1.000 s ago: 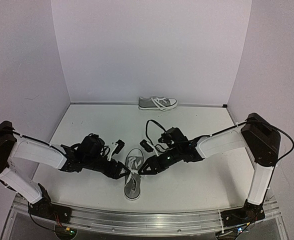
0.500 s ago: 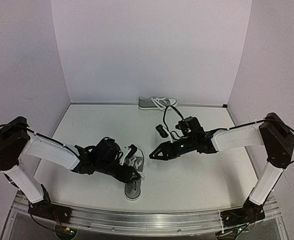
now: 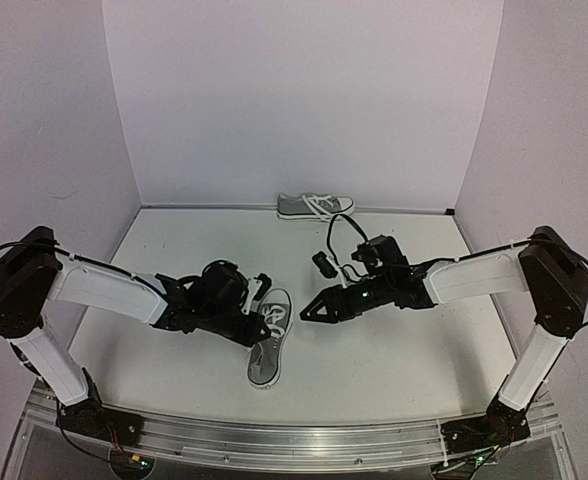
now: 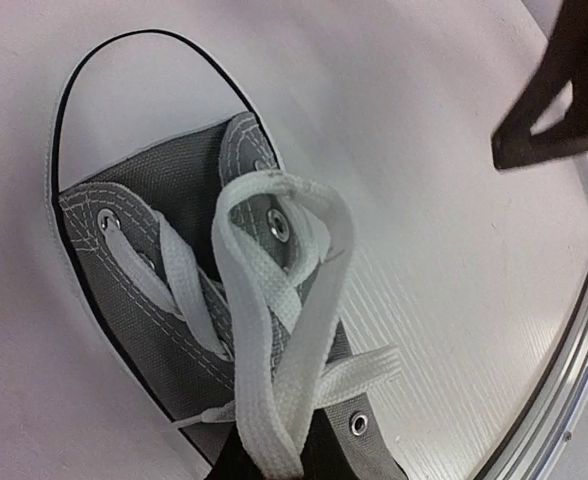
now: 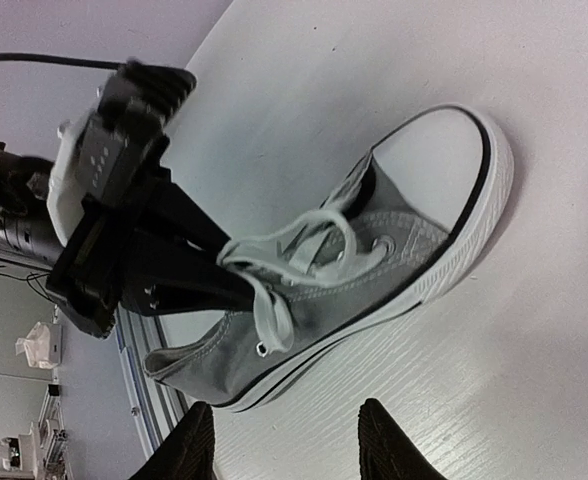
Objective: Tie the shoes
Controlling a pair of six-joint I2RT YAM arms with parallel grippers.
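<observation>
Left end effector (image 5: 239,282) closed on lace (image 4: 274,330); arm (image 3: 104,293) stretched low over shoe (image 5: 374,262).

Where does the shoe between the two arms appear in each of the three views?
Top external: near shoe, lower centre.
Left wrist: it fills the centre and upper left.
Right wrist: centre, toe pointing upper right.
Shared landmark: its white lace loop, visible in all three.
</observation>
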